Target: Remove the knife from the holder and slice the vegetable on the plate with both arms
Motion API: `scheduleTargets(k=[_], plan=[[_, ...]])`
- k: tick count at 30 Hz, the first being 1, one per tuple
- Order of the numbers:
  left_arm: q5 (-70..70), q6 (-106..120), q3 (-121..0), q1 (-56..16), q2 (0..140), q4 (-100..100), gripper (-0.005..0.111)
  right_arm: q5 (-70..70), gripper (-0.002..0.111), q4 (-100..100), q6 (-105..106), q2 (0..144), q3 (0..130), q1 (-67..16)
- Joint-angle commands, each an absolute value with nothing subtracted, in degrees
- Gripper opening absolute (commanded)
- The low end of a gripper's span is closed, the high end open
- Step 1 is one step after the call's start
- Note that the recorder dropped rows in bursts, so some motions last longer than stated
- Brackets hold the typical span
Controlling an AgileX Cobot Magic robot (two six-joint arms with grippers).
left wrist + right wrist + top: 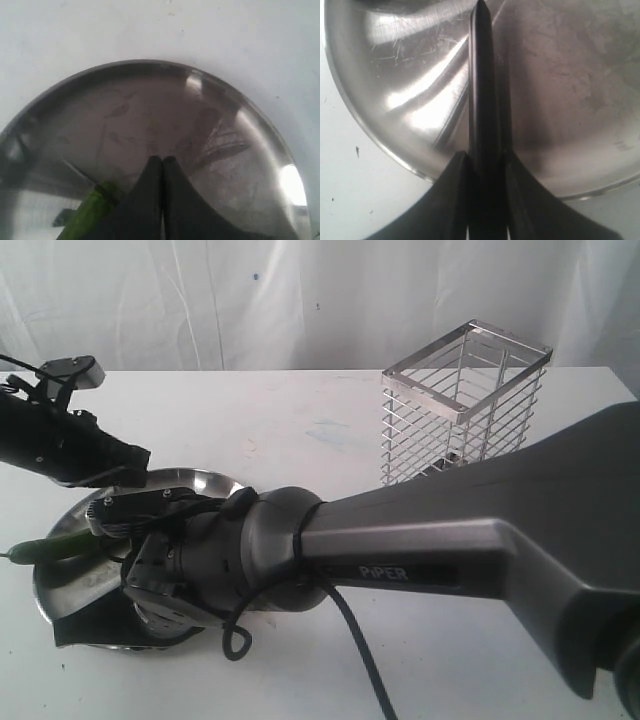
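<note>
Knife (482, 75) pinched in right gripper (485, 156) over the plate (570, 75); vegetable (87, 215) near the plate's rim, beside the closed, empty left gripper (162, 161): unpinned, may roll off the plate under the blade.

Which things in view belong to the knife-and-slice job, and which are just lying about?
Job:
- slim dark pointed knife, gripped in the right hand
- slender green vegetable
- round shiny steel plate
- tall silver wire-rack holder
- left hand, shut, beside the vegetable

Just there:
- white table
- white backdrop cloth
- black cable
</note>
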State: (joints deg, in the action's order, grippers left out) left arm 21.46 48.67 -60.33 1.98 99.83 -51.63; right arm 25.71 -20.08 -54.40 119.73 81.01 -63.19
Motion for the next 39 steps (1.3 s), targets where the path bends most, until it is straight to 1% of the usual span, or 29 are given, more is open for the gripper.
scheduleTargets(k=[1, 6, 15, 28, 39], plan=[[17.74, 44.70, -56.94, 2.06, 100.07, -47.83, 0.002, 25.61, 0.000, -19.94, -53.78, 119.48, 81.42, -63.41], [17.72, 44.93, -56.52, 2.06, 103.38, -47.82, 0.002, 25.61, 0.000, -19.94, -53.78, 119.48, 81.42, -63.41], [16.30, 44.93, -56.74, 2.06, 104.07, -47.82, 0.002, 25.41, 0.000, -19.94, -53.80, 119.48, 81.42, -63.41], [16.63, 44.60, -59.33, 2.06, 99.79, -49.68, 0.002, 25.52, 0.000, -19.94, -53.80, 119.48, 81.42, -63.41], [15.47, 44.77, -59.43, 2.06, 104.62, -49.68, 0.002, 25.52, 0.000, -19.94, -53.80, 119.48, 81.42, -63.41]])
